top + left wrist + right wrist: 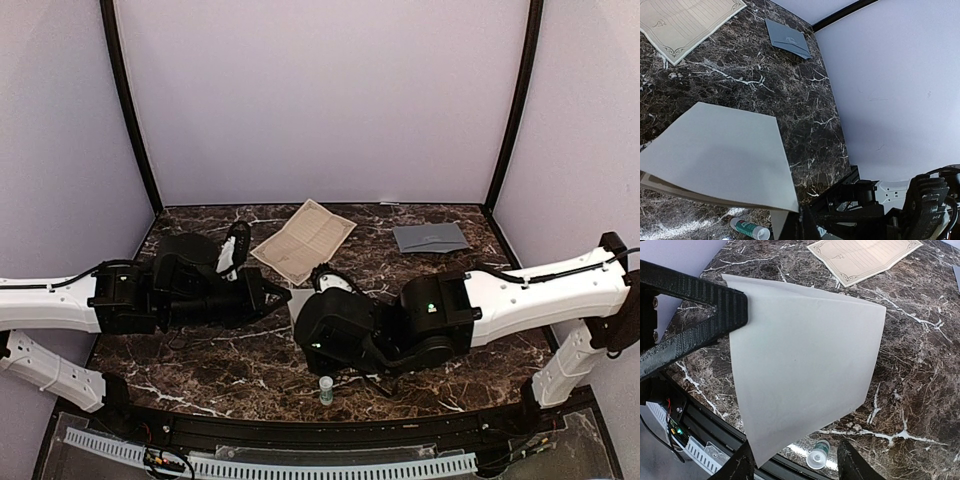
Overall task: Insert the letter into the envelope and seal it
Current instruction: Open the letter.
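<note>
The letter (805, 365) is clamped at one edge by the left claw (737, 305) alone, the right claw (795, 465) being spread apart, so it could be shaken loose.

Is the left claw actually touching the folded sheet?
Touching. The right wrist view shows the left claw's black tip pinched over the folded sheet's left edge, with no gap.

A folded letter (805, 370), its pale blank side showing, hangs above the dark marbled surface (910, 390), its left edge pinched at the black tip of the left hand (737, 307). The right hand (797, 466) has its fingers spread wide at the sheet's lower corner. A glue stick (817, 455) lies below, and a tan printed sheet (865, 255) lies farther off.
</note>
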You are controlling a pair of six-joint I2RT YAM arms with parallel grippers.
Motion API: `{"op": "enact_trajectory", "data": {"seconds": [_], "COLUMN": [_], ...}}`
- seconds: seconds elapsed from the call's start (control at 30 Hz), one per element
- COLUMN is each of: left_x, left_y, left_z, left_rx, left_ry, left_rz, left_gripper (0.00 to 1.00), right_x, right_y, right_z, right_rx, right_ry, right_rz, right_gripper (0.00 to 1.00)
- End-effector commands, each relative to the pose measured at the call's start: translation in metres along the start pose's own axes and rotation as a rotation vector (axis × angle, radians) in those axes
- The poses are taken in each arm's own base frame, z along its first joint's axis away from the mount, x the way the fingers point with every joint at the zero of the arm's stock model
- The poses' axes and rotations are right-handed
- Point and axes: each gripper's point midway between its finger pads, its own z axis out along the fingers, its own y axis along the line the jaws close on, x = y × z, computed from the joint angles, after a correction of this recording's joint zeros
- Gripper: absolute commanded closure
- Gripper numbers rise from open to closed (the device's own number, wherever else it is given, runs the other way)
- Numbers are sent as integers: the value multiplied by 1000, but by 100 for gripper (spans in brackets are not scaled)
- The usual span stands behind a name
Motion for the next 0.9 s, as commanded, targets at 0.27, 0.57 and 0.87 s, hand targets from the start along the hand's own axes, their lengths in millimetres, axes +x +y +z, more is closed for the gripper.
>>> {"op": "enact_trajectory", "data": {"seconds": [0.27, 0.57, 0.87], "left_x": [-1, 5, -6], "left_y": [-11, -13, -9], "left_z": [-2, 1, -20], "left_rx": [16, 25, 36], "left_ry": [6, 31, -20], "left_rz": [-1, 5, 34], "left_gripper": [100, 100, 40], "right_x": [-7, -21, -31], "right_y": [-8, -12, -7], "right_z": [3, 2, -10], "right_rx": [101, 164, 75], "right_ry": [-47, -111, -130], "right_rz": [-20, -26, -24], "right_gripper": [56, 75, 100]}}
